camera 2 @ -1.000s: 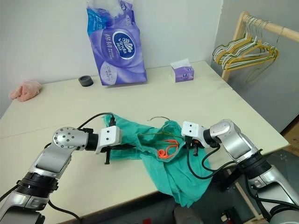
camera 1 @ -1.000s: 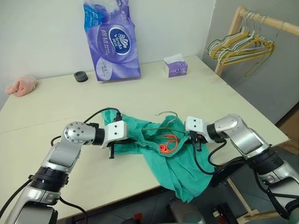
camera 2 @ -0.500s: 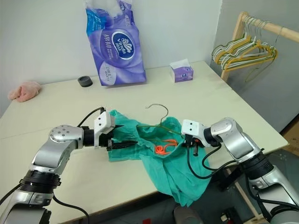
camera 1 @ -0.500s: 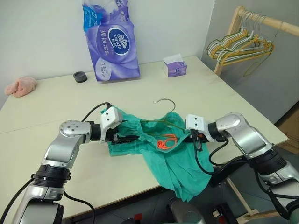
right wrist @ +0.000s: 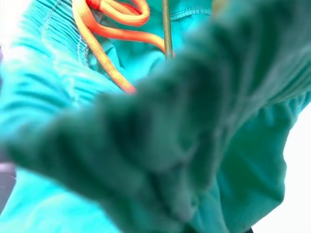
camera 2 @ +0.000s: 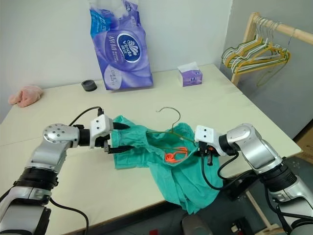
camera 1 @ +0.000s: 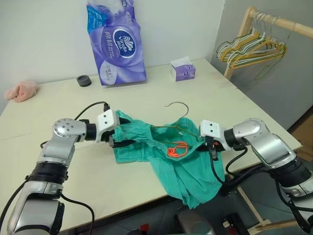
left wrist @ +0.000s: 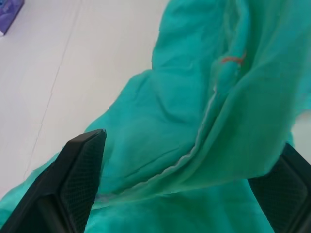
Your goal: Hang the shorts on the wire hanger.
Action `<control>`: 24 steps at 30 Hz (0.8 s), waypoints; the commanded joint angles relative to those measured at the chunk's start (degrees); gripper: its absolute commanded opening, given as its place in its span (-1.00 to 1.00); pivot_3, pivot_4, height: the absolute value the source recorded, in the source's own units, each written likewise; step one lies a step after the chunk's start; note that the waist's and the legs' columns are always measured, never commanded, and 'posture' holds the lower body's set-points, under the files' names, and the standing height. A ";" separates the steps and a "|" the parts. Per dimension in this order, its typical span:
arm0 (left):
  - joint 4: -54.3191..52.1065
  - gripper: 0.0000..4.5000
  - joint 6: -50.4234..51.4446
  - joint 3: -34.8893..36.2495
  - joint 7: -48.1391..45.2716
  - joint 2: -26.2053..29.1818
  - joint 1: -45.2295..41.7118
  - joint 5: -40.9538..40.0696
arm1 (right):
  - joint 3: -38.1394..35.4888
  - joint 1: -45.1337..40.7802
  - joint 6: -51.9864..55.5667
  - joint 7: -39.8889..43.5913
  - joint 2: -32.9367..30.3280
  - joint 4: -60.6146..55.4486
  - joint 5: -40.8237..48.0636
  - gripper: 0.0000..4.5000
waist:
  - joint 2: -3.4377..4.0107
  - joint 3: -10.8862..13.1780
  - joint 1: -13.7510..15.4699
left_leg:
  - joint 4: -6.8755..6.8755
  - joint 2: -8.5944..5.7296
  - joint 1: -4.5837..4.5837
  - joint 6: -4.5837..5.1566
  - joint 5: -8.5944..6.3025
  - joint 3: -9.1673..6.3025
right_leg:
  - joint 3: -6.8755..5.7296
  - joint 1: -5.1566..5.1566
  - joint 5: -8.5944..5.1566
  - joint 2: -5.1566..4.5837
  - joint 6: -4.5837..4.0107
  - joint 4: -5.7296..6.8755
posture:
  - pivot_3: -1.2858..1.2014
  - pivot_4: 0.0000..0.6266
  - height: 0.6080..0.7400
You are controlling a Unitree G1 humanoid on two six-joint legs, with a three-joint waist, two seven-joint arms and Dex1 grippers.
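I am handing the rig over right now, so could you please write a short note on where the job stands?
Left gripper: open, at the left edge of the teal-green fabric shorts, holding nothing.
Right gripper: shut on the shorts' right side.
The thin olive-gold wire hanger lies partly inside the waistband, hook sticking out toward the far side of the beige table; one leg droops over the near edge.
Done: hanger partly inserted.
Left: seat the shorts properly on it.

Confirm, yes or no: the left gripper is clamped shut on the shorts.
No. In the left wrist view the left gripper has its fingers spread wide apart, with the shorts lying loose between them.
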 commanded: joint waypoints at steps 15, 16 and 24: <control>5.51 -0.99 -9.04 0.88 8.06 -2.57 -3.39 4.02 | -4.58 3.43 4.45 -1.10 -3.01 -4.92 3.39 -1.00 | 0.00 0.00 -0.90 | -0.02 0.00 -0.04 0.00 0.00 -0.01 | -0.01 -0.02 0.00 0.00 0.00 0.00 | -0.30 -0.87 1.00; 5.70 -0.99 -9.23 0.93 8.39 -2.53 -3.34 4.19 | -4.80 3.84 4.67 -1.06 -3.36 -5.17 3.62 -1.00 | -0.01 0.00 -0.88 | -0.02 0.00 -0.04 0.00 0.00 -0.01 | -0.01 -0.02 0.00 0.00 0.00 0.00 | -0.30 -0.87 1.00; 6.83 -0.99 -10.34 0.83 9.77 -2.25 -3.34 5.00 | -6.04 6.75 5.88 -1.01 -6.08 -7.27 4.94 -1.00 | -0.01 0.00 -0.97 | -0.02 0.00 -0.04 0.01 0.00 0.00 | -0.01 -0.02 0.00 0.00 0.01 0.00 | -0.30 -0.86 1.00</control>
